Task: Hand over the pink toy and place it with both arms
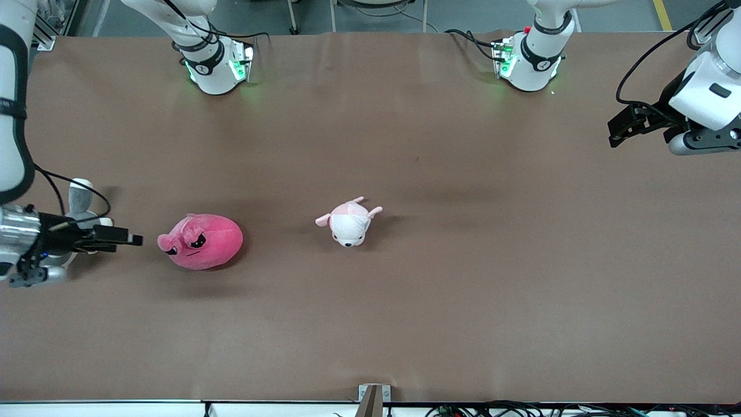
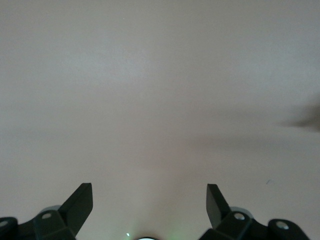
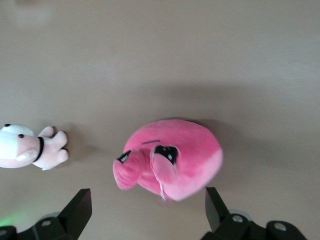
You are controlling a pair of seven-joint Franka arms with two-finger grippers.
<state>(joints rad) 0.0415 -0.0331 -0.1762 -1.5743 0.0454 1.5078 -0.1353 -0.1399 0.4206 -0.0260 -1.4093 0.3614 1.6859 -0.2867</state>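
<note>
The pink toy [image 1: 202, 241] lies on the brown table toward the right arm's end, its angry face turned to the right gripper. My right gripper [image 1: 124, 240] hangs high just beside it, toward the table's end, open and empty. In the right wrist view the toy [image 3: 172, 159] lies just ahead of the open right gripper [image 3: 147, 195], outside the fingers. My left gripper [image 1: 618, 132] waits in the air over the left arm's end of the table, open and empty; the left wrist view shows the gripper [image 2: 148, 187] over bare table.
A smaller pale pink-and-white plush animal [image 1: 349, 223] lies near the table's middle; it also shows in the right wrist view [image 3: 27, 146]. A grey-and-white plush dog [image 1: 81, 200] lies partly hidden under the right wrist. Both arm bases [image 1: 217, 63] stand along the table's edge farthest from the front camera.
</note>
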